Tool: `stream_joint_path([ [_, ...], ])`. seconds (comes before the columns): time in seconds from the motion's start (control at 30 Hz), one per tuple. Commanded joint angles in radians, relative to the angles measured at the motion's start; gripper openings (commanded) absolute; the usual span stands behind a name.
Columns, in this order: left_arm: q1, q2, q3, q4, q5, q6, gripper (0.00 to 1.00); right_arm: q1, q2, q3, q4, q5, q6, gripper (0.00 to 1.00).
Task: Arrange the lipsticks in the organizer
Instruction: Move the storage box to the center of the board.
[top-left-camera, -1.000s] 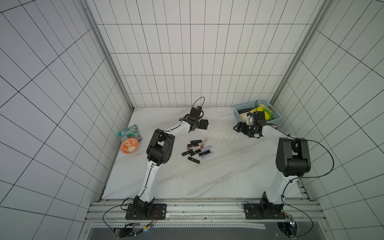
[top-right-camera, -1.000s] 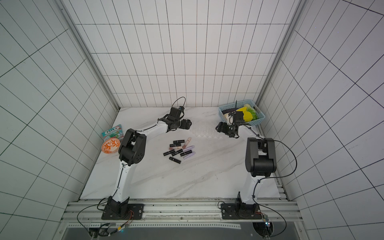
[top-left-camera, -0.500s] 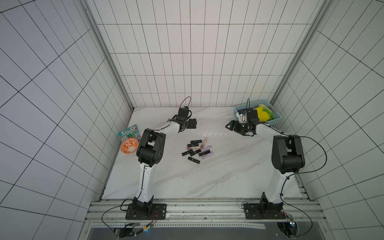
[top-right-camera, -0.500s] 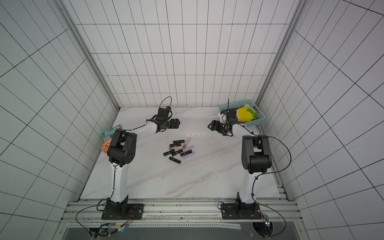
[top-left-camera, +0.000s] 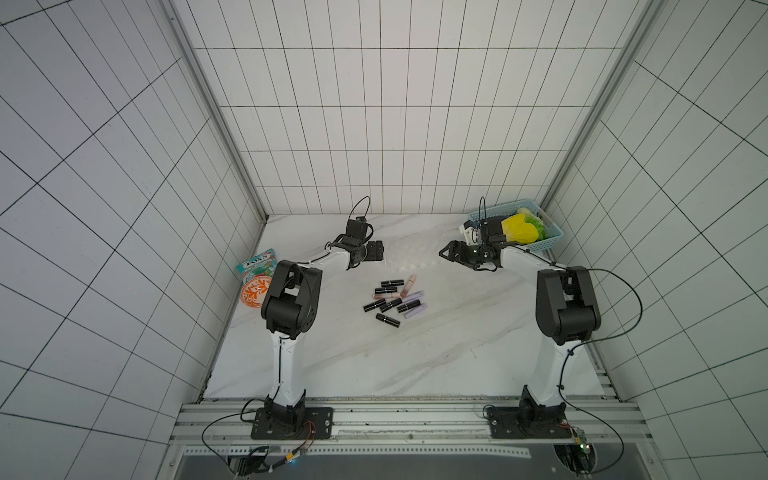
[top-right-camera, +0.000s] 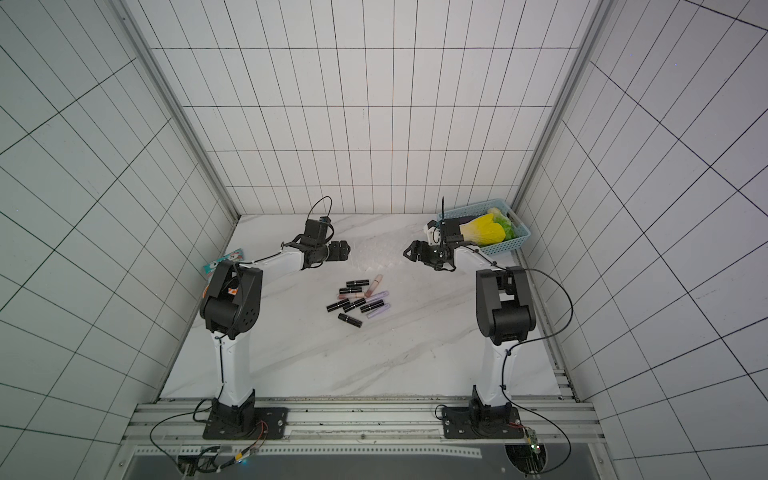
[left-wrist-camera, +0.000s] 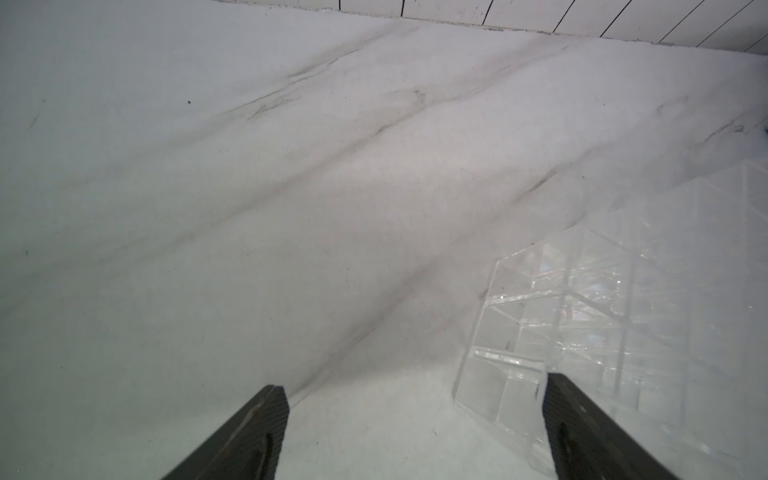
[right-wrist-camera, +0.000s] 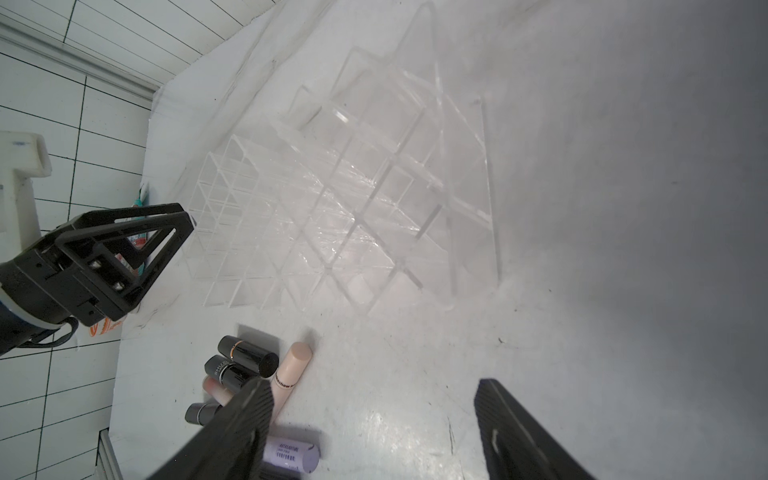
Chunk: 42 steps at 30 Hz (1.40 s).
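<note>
L tool (top-left-camera: 376, 251) released, jaws wide, holding nothing; in L wrist view one finger sits just beside a corner of the organizer (left-wrist-camera: 582, 316). R tool (top-left-camera: 448, 252) also released, not gripping anything. Organizer stands on surface (top-left-camera: 457, 332) between the two tools, toward back wall. Lipsticks (top-left-camera: 394, 299) lie flat in a loose cluster near organizer, on its arm-base side, apart from both tools.

Clear organizer (right-wrist-camera: 353, 199) at back, lipsticks (top-left-camera: 395, 300) clustered before it, bare marble (top-left-camera: 415, 365) around
</note>
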Motion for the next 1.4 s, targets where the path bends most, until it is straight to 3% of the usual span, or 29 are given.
stream_joint_path([
  [0.0, 0.017, 0.023, -0.03, -0.095, -0.062, 0.031, 0.93, -0.002, -0.056, 0.033, -0.053, 0.075, -0.056, 0.82],
  [0.17, 0.02, 0.025, -0.025, -0.093, -0.057, 0.033, 0.93, -0.003, -0.04, 0.117, -0.12, 0.16, -0.106, 0.87],
  [0.53, 0.022, 0.034, -0.014, -0.093, -0.064, 0.045, 0.93, 0.018, 0.13, 0.244, -0.101, 0.086, -0.104, 0.76],
  [1.0, 0.025, 0.024, -0.028, -0.093, -0.074, 0.045, 0.93, 0.049, 0.173, 0.228, -0.063, 0.08, -0.096, 0.63],
  [1.2, 0.033, 0.015, -0.037, -0.093, -0.068, 0.033, 0.93, 0.071, 0.171, 0.213, -0.064, 0.087, -0.099, 0.5],
  [1.37, 0.038, 0.007, -0.051, -0.093, -0.064, 0.027, 0.93, 0.088, 0.149, 0.18, -0.062, 0.095, -0.1, 0.47],
])
